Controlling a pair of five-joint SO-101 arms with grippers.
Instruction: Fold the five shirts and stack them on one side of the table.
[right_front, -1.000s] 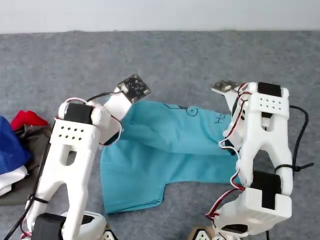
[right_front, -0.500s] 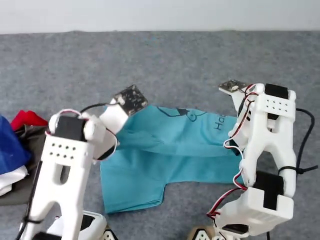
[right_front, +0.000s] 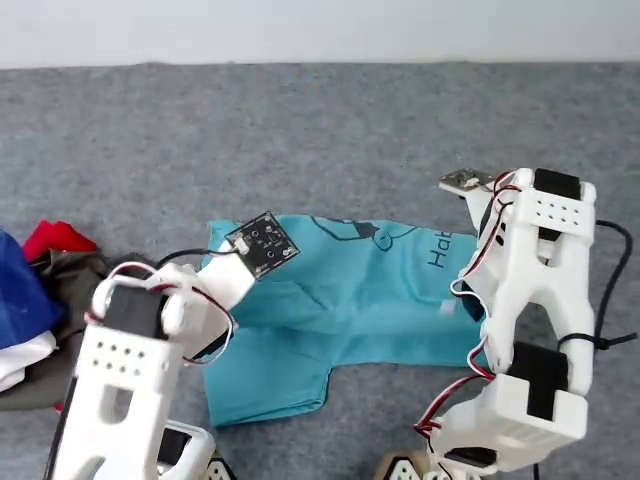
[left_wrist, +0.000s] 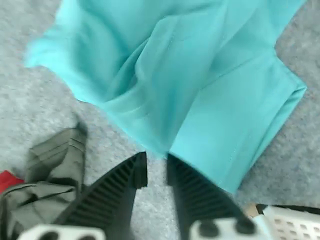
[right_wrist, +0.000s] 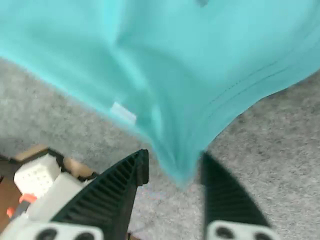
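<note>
A teal shirt (right_front: 340, 300) lies partly folded in the middle of the grey table, its print facing up along the far edge. My left gripper (right_front: 250, 272) stands over the shirt's left side, next to the pile. In the left wrist view the left gripper (left_wrist: 156, 167) is opening at a fold of the teal shirt (left_wrist: 200, 90). My right gripper (right_front: 468, 300) is at the shirt's right side. Its wrist view shows the right gripper (right_wrist: 174, 167) opening at a bunch of the teal shirt (right_wrist: 190, 65), close to a white label (right_wrist: 123, 113).
A pile of other shirts sits at the table's left edge: red (right_front: 55, 238), blue (right_front: 20, 295), dark grey (right_front: 78, 272) and white (right_front: 20, 360). The grey one (left_wrist: 55, 160) lies close to my left gripper. Bare grey table (right_front: 330, 130) stretches behind the teal shirt.
The left gripper has drawn toward the near side with the teal fabric in it. The right one barely moved, and more of the print along the far edge now shows.
</note>
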